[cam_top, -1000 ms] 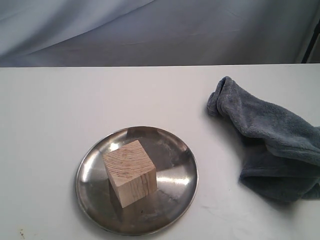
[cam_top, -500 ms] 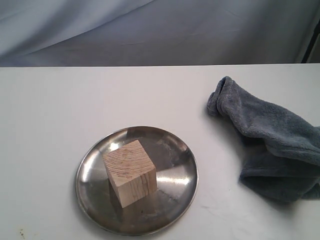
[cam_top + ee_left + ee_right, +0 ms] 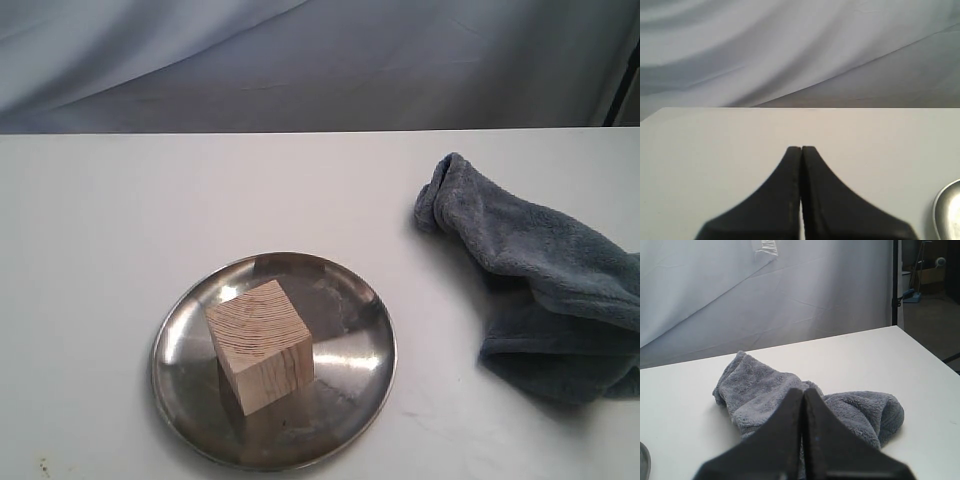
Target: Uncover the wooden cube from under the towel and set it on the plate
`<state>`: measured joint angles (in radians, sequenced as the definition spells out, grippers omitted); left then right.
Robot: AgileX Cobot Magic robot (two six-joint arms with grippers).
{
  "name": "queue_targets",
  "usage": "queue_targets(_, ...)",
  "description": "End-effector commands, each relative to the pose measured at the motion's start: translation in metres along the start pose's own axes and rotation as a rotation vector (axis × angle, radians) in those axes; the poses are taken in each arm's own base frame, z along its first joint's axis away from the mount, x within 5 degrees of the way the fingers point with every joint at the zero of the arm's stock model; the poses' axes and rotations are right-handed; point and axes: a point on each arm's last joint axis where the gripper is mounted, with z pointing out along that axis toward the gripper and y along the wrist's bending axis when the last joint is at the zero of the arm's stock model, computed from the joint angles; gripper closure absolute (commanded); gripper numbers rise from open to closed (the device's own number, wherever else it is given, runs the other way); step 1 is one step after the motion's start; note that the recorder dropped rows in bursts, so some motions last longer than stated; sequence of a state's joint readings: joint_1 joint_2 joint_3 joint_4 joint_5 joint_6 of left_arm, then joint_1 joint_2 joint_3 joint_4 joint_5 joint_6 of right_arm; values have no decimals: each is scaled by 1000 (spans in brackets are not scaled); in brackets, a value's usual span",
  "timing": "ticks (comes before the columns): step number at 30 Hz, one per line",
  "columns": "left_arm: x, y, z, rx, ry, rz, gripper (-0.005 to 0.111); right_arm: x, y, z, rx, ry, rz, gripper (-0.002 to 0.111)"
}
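Wooden cube (image 3: 259,345) sat on the plate (image 3: 372,322) already, so we reckoned left gripper (image 3: 801,150) and right gripper (image 3: 803,391), both closed and empty, should hang well clear.

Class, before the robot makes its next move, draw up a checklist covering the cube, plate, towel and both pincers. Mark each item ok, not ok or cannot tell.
1. The wooden cube is uncovered: ok, nothing lies over it.
2. It sits on the plate: ok, well inside the rim.
3. The towel is clear of the plate: ok, it lies bunched apart on the table, to the right in the exterior view.
4. The left pincer is empty: ok, jaws shut on nothing.
5. The right pincer is empty: ok, jaws shut with no cloth between them.
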<state>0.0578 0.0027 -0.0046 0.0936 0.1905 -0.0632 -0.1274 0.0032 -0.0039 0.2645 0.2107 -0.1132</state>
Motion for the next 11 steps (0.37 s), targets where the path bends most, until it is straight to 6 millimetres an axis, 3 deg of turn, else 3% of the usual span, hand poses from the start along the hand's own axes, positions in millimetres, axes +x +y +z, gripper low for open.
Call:
queue_targets(1,7,0,0,-4,63,-19,107,1,0,0,-2,0,-5,108)
queue_targets(4,8,0,0,-5,74,-19,107,1,0,0,-2,0,-5,108)
queue_targets(7,7,-3,0,27,66,-219,107,1,0,0,-2,0,-5,108)
queue_targets(11,7,-3,0,27,66,-217,107,1,0,0,-2,0,-5,108)
